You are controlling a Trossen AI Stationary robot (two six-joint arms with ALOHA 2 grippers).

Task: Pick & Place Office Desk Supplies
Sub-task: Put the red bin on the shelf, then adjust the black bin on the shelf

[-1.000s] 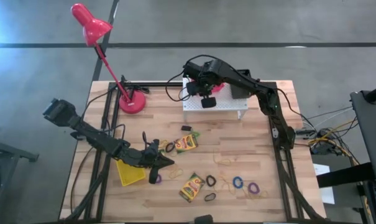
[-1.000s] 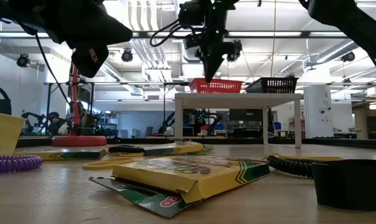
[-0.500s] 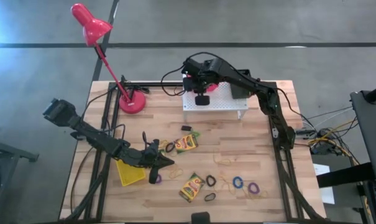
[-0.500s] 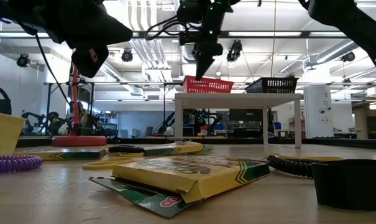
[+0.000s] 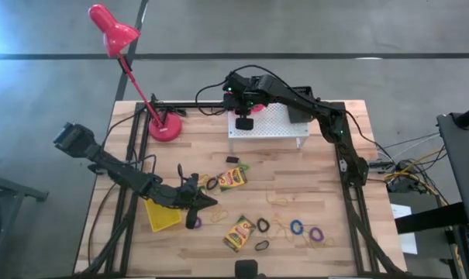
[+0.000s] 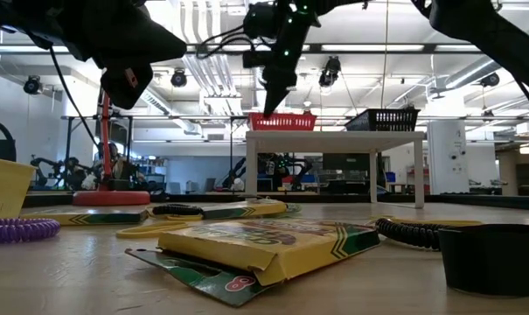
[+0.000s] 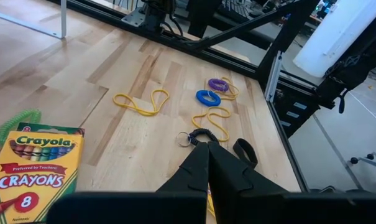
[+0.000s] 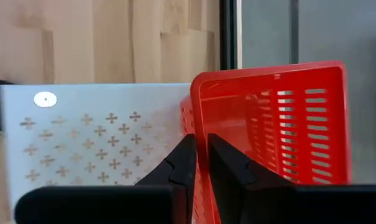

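Red basket [image 8: 271, 134] rim between right hand [image 8: 201, 155] fingers, slightly apart; left hand [image 7: 207, 163] together.

the white shelf [image 5: 268, 124] stands at upper centre of the high view, with the red basket [image 8: 268, 130] on its far left corner and a black basket [image 6: 382, 119] to the right. bare wood lies between the shelf and the clutter of crayon boxes [image 5: 232, 178] and loops [image 5: 297, 227] lower down. the red lamp [image 5: 133, 70] blocks the upper left.

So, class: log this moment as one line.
right gripper: pinching red basket rim on white shelf | left gripper: shut, empty, over table
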